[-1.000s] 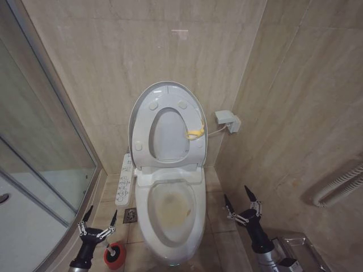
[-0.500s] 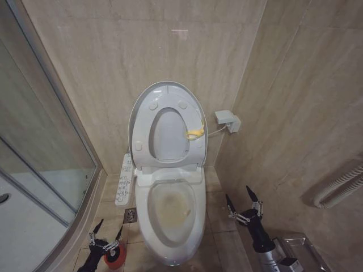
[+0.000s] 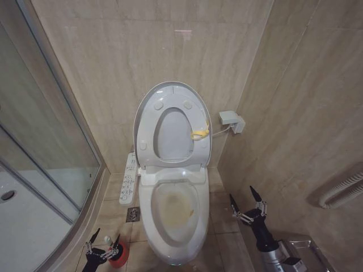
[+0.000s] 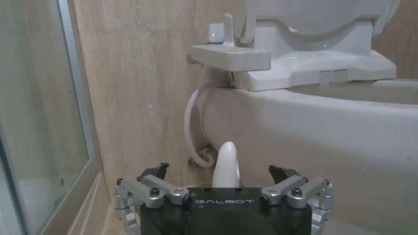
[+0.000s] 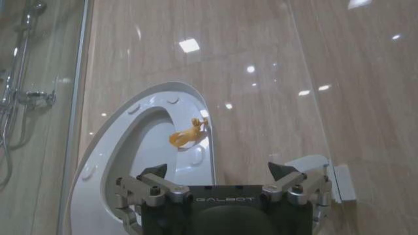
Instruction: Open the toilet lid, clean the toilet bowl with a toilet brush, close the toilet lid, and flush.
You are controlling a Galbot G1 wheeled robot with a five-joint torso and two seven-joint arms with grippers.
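At centre frame the toilet lid (image 3: 171, 126) stands raised against the wall above the stained toilet bowl (image 3: 173, 218). Lower right, the right hand (image 3: 248, 205) hovers, fingers apart. Lower left, the left hand (image 3: 104, 245), fingers spread, straddles the toilet brush (image 4: 226, 165) handle.

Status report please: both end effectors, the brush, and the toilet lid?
Left end effector open, over toilet brush handle. Right end effector open, idle beside toilet bowl. Toilet lid up. Nothing blocking.

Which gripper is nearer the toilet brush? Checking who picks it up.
Left. The left gripper hangs open right over the toilet brush; the right gripper waits across the toilet bowl.
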